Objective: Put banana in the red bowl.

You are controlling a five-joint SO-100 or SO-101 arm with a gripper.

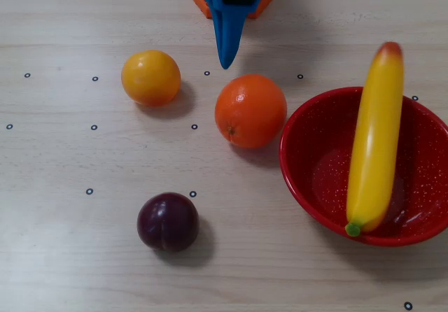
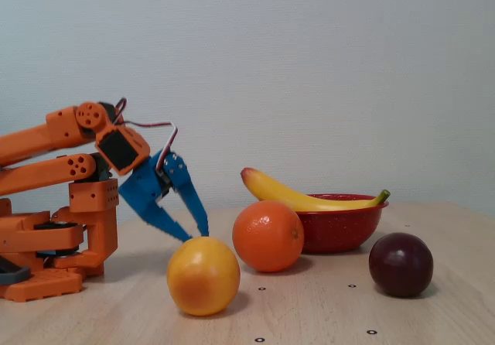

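Note:
The yellow banana lies across the red bowl at the right, its reddish tip poking over the far rim and its green stem end resting on the near rim. My blue gripper hangs low over the table near the arm's base, well left of the bowl. In the fixed view its fingers stand slightly apart with nothing between them. It touches no fruit.
An orange sits just left of the bowl. A yellow-orange round fruit and a dark plum lie on the wooden table. The orange arm base stands at the far edge.

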